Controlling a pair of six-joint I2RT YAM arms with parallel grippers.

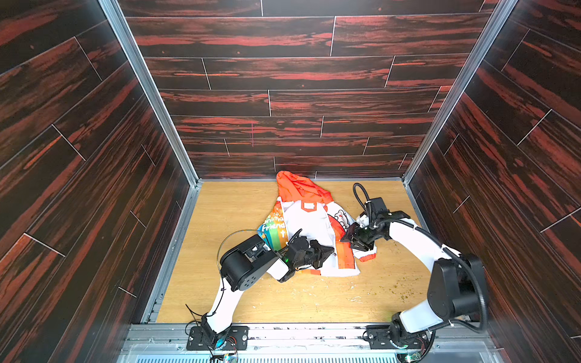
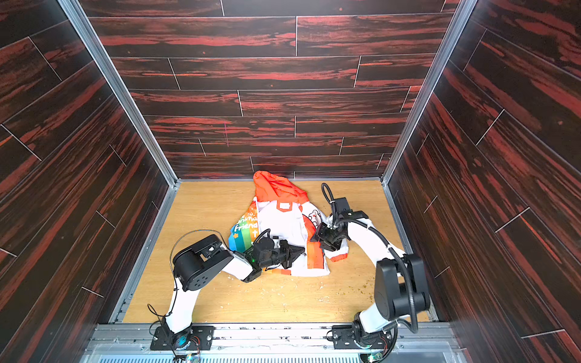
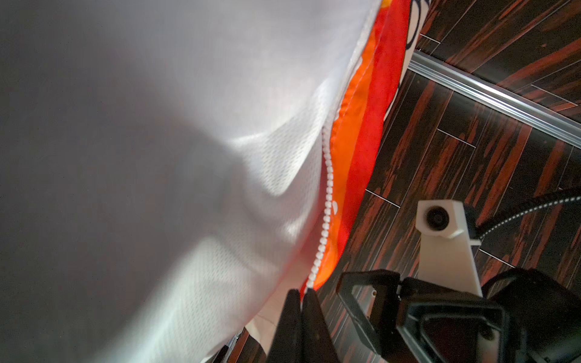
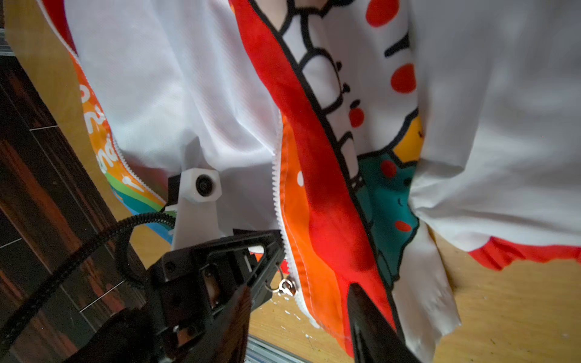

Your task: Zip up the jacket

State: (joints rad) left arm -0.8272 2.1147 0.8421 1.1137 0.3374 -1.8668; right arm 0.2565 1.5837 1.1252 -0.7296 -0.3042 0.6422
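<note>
The wooden table (image 1: 239,201) is carrying the jacket (image 1: 309,220), which is lying open near the middle in both top views. Its orange hood is pointing to 12 o'clock and its hem to 6 o'clock. The rainbow front is falling away toward 9 o'clock, and the orange-striped front toward 4 o'clock.

The work appears to be sitting at the start: the two tooth rows are lying well apart, so nothing is zipped yet. The next move is likely calling for the loose rainbow-side row to be brought across and seated at the bottom end before any pull toward the hood.

The left gripper (image 1: 327,251), reaching in from 8 o'clock, is pinching the jacket with its tips pressed together (image 3: 302,297) on the lower end of the white zipper teeth (image 3: 327,195) beside the orange stripe.

The right gripper (image 1: 353,240), coming from 3 o'clock, is standing with its jaws apart, gripping nothing. One finger (image 4: 367,320) is overlapping the red fabric.

A small metal pull (image 4: 284,287) is dangling just beside the left gripper's tips.
</note>
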